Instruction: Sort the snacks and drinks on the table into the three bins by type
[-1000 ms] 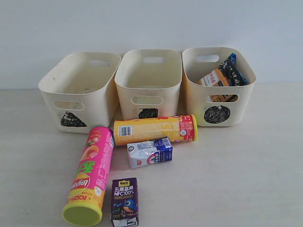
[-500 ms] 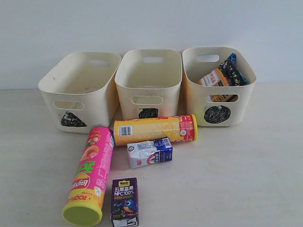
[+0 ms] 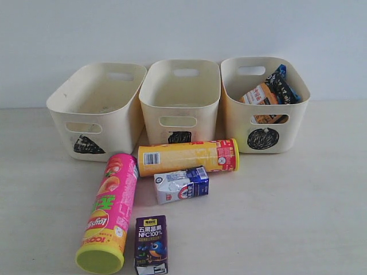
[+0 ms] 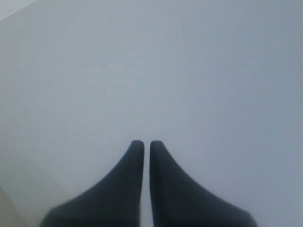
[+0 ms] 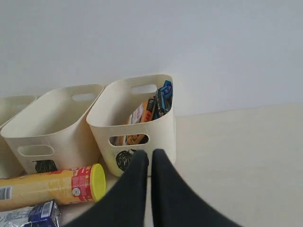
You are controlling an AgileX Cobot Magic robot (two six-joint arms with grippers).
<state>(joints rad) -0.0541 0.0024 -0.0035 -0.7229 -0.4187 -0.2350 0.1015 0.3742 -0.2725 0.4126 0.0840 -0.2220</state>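
Pale table [image 3: 298,200] | circle bin [image 5: 163,137] just beyond closed right tool [image 5: 150,152]

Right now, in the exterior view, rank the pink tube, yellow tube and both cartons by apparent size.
1. pink tube, though it lies nearer the camera.
2. yellow tube.
3. white-and-blue carton and purple carton look alike; unranked.

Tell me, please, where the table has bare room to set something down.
Widest bare table: right of the yellow tube and white-and-blue carton, in front of the circle bin. A narrower strip lies left of the pink tube, before the triangle bin. Crowded: before the square bin, where the tubes and the white-and-blue carton lie close.
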